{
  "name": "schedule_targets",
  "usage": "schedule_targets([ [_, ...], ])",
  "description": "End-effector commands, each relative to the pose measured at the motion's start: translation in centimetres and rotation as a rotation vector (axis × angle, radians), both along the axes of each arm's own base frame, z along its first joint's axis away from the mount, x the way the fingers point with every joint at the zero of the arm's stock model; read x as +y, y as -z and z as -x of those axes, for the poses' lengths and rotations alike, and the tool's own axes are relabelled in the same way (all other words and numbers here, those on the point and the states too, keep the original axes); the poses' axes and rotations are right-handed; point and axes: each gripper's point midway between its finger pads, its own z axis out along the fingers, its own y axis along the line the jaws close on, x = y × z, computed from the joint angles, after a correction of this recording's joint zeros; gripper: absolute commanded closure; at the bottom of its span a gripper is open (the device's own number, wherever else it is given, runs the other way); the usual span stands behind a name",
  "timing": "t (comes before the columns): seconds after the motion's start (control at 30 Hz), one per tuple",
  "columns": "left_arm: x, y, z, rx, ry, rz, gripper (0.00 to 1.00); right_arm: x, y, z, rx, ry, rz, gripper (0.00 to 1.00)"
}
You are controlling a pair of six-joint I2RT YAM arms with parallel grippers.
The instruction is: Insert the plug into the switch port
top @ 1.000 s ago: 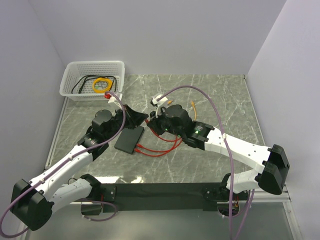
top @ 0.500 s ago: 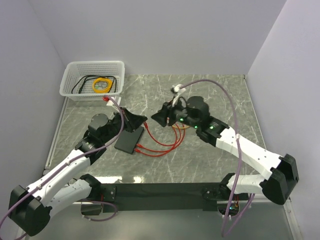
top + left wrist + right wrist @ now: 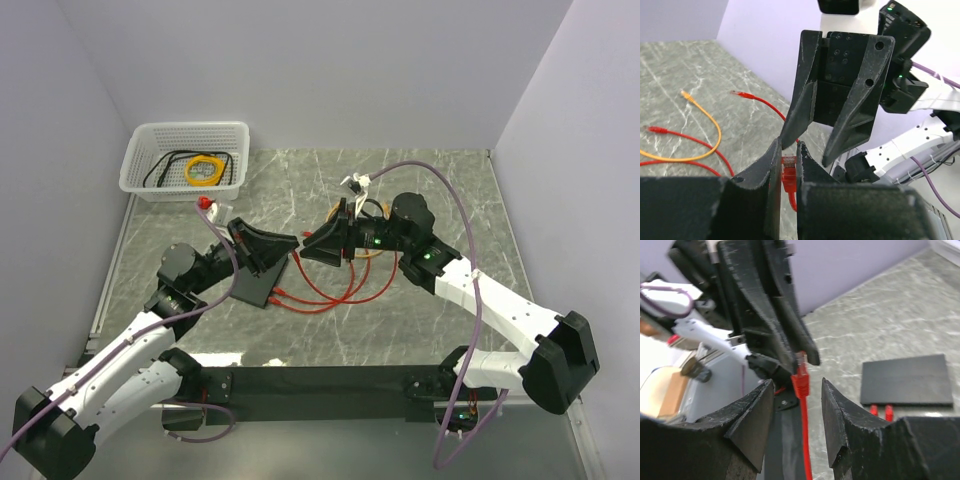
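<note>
The plug (image 3: 788, 172), a red-booted connector on a thin red cord, is pinched between the fingers of my left gripper (image 3: 788, 150), which is shut on it. In the top view the left gripper (image 3: 285, 243) and right gripper (image 3: 315, 248) meet tip to tip above the table. My right gripper (image 3: 796, 385) is open, its fingers apart on either side of the plug (image 3: 801, 377) and its cord without touching them. The black switch (image 3: 258, 282) lies flat below the left gripper. Two red connectors (image 3: 881, 411) sit in its right edge; a free switch port is too small to make out.
A white mesh basket (image 3: 140, 150) with a yellow coil and a black cord stands at the back left. Red cord loops (image 3: 335, 298) lie on the marble right of the switch. An orange cord (image 3: 705, 125) lies beyond them. Walls enclose the left, back and right.
My right gripper has opened, and it has risen. The left gripper stays shut on the plug, and it has risen too.
</note>
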Motion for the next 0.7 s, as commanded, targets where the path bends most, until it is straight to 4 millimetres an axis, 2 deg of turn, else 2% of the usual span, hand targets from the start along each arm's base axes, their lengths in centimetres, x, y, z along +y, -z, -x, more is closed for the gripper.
schedule_targets([
  [0.0,0.2,-2.6,1.2,-0.111,0.037,0.052,0.99,0.1,-1.8,1.5,-0.048,-0.104,-0.065,0.50],
  [0.4,0.2,-3.1,1.5,-0.124,0.048,0.085,1.00,0.7,-0.7,0.7,-0.010,-0.104,-0.048,0.51],
  [0.6,0.0,-3.0,1.5,-0.118,0.054,0.092,0.99,0.9,-0.8,0.8,-0.006,-0.112,-0.055,0.55],
  [0.67,0.1,-3.0,1.3,-0.115,0.050,0.096,0.99,0.9,-0.9,0.8,-0.005,-0.117,-0.058,0.59],
])
